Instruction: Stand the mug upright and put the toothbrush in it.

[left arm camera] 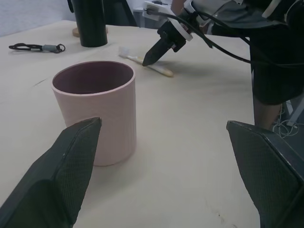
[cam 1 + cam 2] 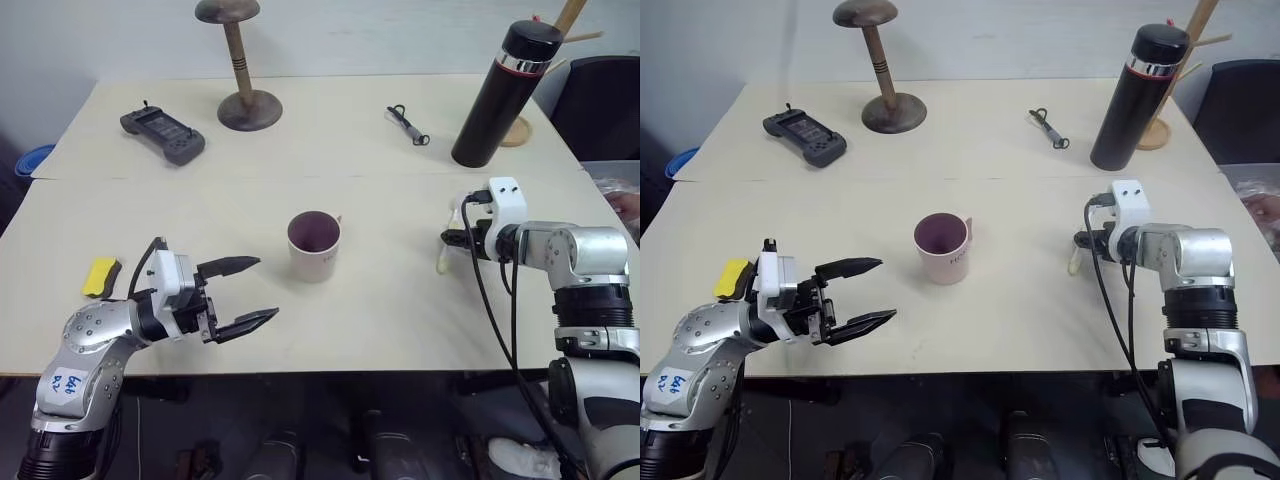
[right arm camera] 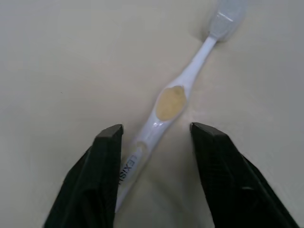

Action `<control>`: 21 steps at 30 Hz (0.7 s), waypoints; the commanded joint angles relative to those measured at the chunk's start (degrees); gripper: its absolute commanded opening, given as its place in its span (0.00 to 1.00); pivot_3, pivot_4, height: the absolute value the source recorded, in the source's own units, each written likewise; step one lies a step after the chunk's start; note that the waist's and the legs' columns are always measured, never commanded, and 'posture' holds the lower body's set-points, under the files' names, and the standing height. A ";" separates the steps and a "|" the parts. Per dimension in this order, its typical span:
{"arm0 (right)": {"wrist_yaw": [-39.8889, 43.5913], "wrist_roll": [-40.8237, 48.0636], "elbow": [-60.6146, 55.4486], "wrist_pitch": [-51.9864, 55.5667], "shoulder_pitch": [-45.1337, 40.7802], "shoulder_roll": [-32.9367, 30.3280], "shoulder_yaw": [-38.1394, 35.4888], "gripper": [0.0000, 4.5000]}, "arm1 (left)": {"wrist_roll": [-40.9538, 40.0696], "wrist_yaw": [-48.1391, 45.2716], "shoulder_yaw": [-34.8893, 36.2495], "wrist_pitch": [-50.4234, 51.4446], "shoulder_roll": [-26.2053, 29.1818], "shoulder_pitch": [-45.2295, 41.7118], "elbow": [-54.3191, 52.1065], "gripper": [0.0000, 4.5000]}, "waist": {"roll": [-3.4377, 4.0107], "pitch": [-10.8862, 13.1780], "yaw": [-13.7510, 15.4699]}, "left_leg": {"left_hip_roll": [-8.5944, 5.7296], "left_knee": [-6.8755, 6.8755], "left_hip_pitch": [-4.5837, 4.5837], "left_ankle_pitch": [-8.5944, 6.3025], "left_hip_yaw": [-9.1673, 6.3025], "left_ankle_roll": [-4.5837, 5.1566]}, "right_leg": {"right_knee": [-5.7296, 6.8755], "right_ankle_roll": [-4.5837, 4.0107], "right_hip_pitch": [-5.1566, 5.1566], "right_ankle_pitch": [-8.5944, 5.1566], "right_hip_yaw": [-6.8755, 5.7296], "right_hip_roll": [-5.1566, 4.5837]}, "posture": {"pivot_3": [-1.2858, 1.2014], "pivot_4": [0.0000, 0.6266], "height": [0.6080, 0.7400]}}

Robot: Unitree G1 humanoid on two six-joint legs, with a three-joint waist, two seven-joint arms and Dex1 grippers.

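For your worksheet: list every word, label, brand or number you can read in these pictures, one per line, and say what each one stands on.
"EXIS": partial lettering on the toothbrush handle, cut off by the right gripper's finger.
Dark lettering on the mug: too small to read.
Handwritten blue marks on a white sticker on the left arm: not legible.

Toothbrush [image 3: 164,118] handle end hidden behind right claw [image 3: 156,137] finger; mug [image 1: 95,111] handle unseen.
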 commanded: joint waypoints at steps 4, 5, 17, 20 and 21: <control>5.08 -1.72 3.43 -1.28 -0.73 -3.70 2.11 0.01 | 0.36 0.54 0.73 -2.21 -0.26 0.32 -1.73 1.00 | 0.00 0.00 0.26 | -0.01 0.01 -0.01 0.00 0.00 0.00 | 0.00 0.00 0.00 0.00 0.00 -0.01 | 0.52 0.24 1.00; 7.38 -1.18 3.61 -2.51 -1.10 -4.35 2.15 0.01 | 0.37 0.94 0.99 -2.19 -0.33 0.60 -1.71 1.00 | 0.00 0.00 0.27 | -0.02 0.01 0.00 0.00 0.01 0.00 | 0.00 0.00 0.00 0.00 0.00 -0.02 | 0.52 0.24 1.00; 27.33 18.49 -18.74 -37.50 3.27 21.91 -5.75 0.01 | -1.13 5.72 6.32 -1.69 -3.04 4.80 2.16 1.00 | 0.04 0.02 -2.41 | 0.17 -0.08 0.00 0.01 -0.03 -0.06 | 0.23 0.00 -0.09 0.00 -0.06 0.15 | 0.52 0.24 1.00; 27.25 14.46 -16.48 -47.51 3.14 30.86 -0.52 0.01 | -0.44 6.21 6.65 -2.43 -3.23 5.22 3.42 1.00 | 0.05 0.01 -2.65 | 0.05 -0.04 0.01 0.01 -0.10 -0.06 | 0.35 -0.01 -0.09 0.00 -0.11 0.07 | 0.52 0.24 1.00; 26.92 12.87 -14.87 -50.51 2.99 32.72 0.48 0.01 | -0.37 6.44 6.76 -2.65 -3.29 5.10 3.75 1.00 | 0.05 0.01 -2.70 | 0.04 -0.04 0.01 0.01 -0.09 -0.06 | 0.36 -0.01 -0.09 -0.01 -0.12 0.07 | 0.52 0.24 1.00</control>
